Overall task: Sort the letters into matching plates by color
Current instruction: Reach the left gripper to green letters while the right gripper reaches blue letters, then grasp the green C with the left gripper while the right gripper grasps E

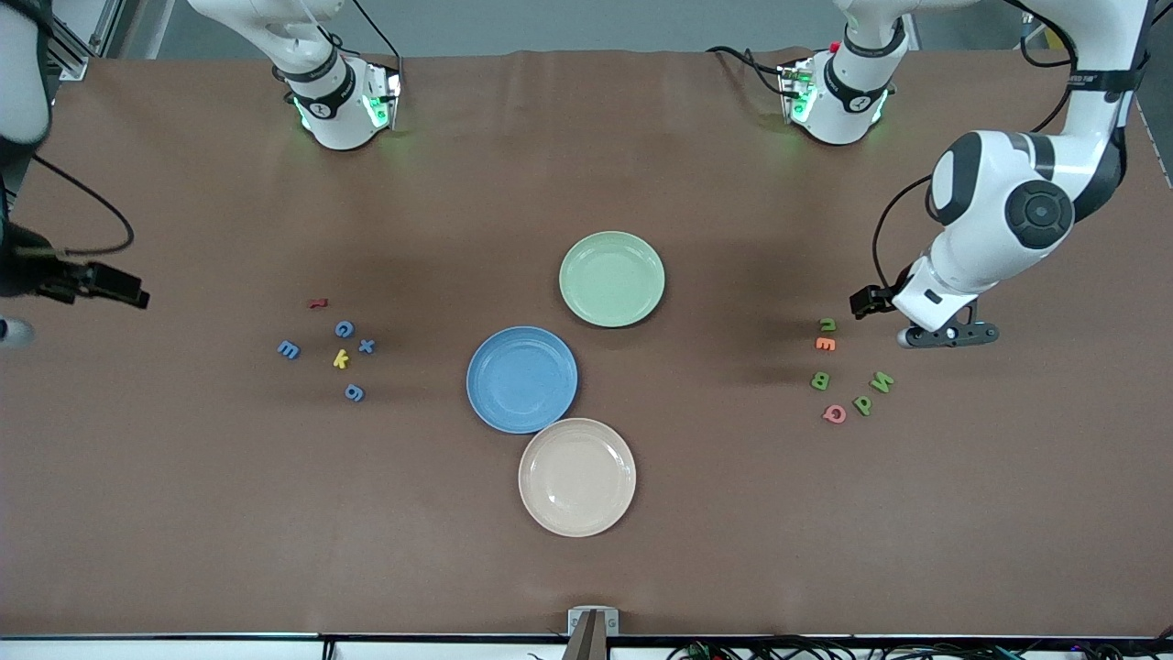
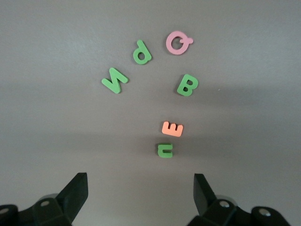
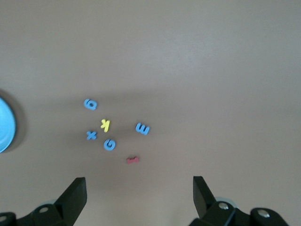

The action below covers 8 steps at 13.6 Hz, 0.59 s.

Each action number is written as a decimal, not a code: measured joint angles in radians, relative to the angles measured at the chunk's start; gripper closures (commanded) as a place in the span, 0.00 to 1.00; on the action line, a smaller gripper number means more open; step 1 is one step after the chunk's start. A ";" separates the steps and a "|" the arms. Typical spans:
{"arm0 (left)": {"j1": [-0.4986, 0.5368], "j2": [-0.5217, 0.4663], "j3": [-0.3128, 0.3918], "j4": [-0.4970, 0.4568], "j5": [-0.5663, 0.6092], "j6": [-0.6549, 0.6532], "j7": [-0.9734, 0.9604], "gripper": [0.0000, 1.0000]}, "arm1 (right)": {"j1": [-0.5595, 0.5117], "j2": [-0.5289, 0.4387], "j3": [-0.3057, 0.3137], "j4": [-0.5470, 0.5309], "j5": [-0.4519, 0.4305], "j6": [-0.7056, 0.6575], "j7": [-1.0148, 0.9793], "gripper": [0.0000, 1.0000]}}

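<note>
- Beige plate [image 1: 576, 477] lies nearest the front camera; it takes no letters and should be left alone.
- Blue plate [image 1: 521, 379] sits just above it in the front view, rims nearly touching; green plate [image 1: 611, 278] lies farther back, close beside the blue one. All three are empty, so no letter is sorted yet.
- Green letters lie toward the left arm's end of the table: P [image 1: 862, 403], W [image 1: 882, 381], B [image 1: 820, 380] and, farthest, u [image 1: 827, 324]. A pink Q [image 1: 835, 413] and an orange E [image 1: 826, 344] are mixed in.
- Left gripper [image 1: 948, 335] hangs well above the table beside the u and E, fingers apart and holding nothing. In its wrist view the u [image 2: 165, 150] lies ahead of the open fingers [image 2: 75, 193], with the E [image 2: 172, 128] almost touching it.
- The step in hand looks like picking the u. Descend straight, centre the jaws on the u alone, and close across its narrow width so the E is not dragged along.
- Blue letters lie toward the right arm's end: 9 [image 1: 355, 392], E [image 1: 289, 349], x [image 1: 367, 346], G [image 1: 344, 328], around a yellow k [image 1: 341, 359]; a red letter [image 1: 317, 302] lies farthest.
- Right gripper [image 3: 136, 197] waits high over that end, fingers apart and empty.
</note>
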<state>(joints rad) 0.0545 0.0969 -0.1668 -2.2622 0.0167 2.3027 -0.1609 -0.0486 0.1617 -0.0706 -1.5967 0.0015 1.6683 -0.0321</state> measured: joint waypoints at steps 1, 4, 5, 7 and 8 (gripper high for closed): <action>0.000 0.002 0.000 -0.027 0.000 0.036 0.000 0.07 | -0.001 0.016 -0.001 -0.007 0.000 0.023 0.000 0.00; -0.001 0.019 0.000 -0.076 0.000 0.100 0.000 0.10 | -0.016 0.020 -0.003 -0.111 0.000 0.141 0.004 0.00; -0.001 0.030 -0.001 -0.081 0.000 0.112 0.000 0.12 | -0.024 0.020 -0.004 -0.167 0.000 0.199 0.009 0.00; -0.002 0.059 -0.001 -0.083 0.000 0.143 0.000 0.17 | -0.036 0.019 -0.004 -0.294 0.000 0.335 0.037 0.02; -0.002 0.076 -0.001 -0.085 0.000 0.161 0.000 0.19 | -0.037 0.019 -0.004 -0.354 0.001 0.398 0.067 0.03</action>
<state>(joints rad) 0.0527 0.1726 -0.1679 -2.3469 0.0168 2.4639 -0.1609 -0.0854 0.1806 -0.0748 -1.9503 0.0020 2.0666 0.0345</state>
